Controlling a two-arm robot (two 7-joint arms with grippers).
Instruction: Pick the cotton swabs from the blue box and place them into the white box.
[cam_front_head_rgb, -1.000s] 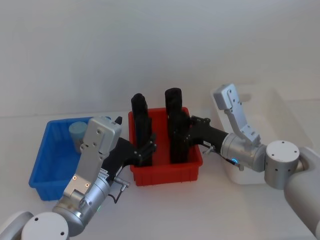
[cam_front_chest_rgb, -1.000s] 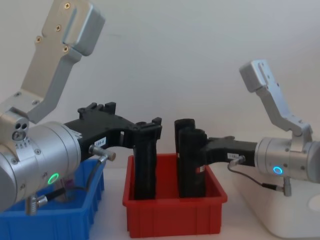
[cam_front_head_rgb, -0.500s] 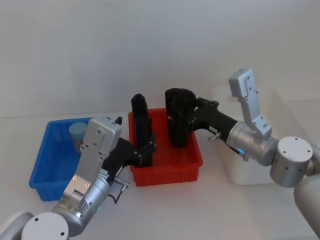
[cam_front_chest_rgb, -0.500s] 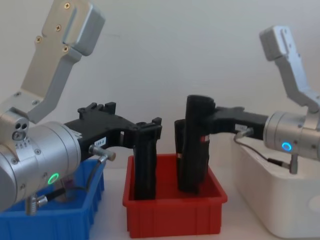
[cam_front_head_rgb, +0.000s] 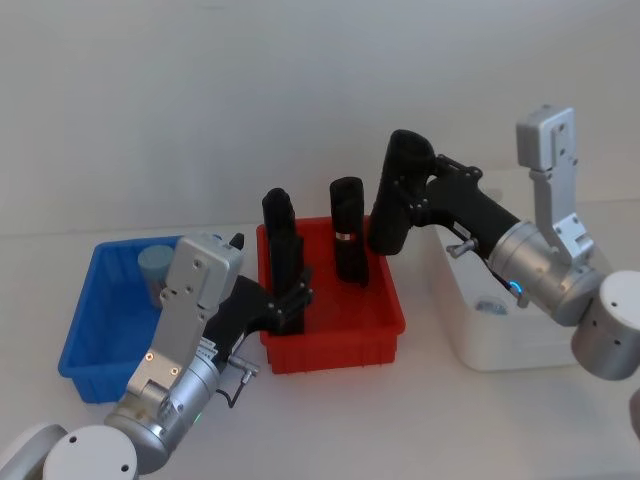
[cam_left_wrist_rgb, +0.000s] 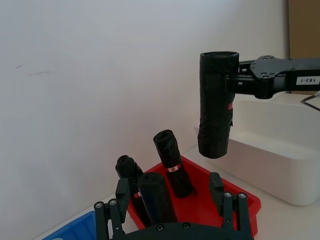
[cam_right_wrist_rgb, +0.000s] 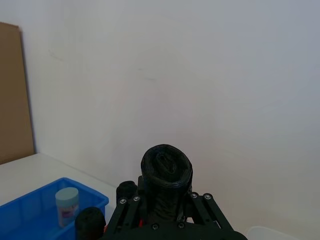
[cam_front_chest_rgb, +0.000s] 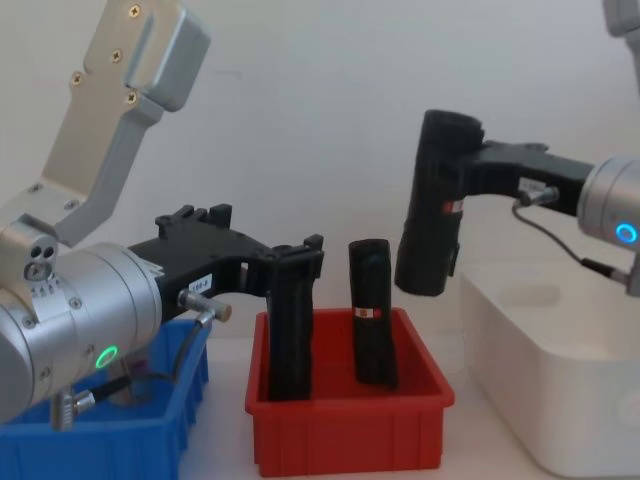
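The left end effector (cam_left_wrist_rgb: 170, 220) sits low in the left wrist view, its fingers (cam_left_wrist_rgb: 227, 202) on either side of a black roll (cam_left_wrist_rgb: 156, 196) standing in the red bin (cam_left_wrist_rgb: 240, 200). Two more black rolls (cam_left_wrist_rgb: 173, 163) stand behind it. Farther off, the right end effector (cam_left_wrist_rgb: 239, 82) holds a fourth black roll (cam_left_wrist_rgb: 216, 105) in the air, beside the white box (cam_left_wrist_rgb: 280, 155). A corner of the blue box (cam_left_wrist_rgb: 80, 227) shows nearby.

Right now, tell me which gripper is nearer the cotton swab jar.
Left. The left gripper is over the red bin, beside the blue box holding the cotton swab jar; the right gripper hangs beyond it, lifting a black roll.
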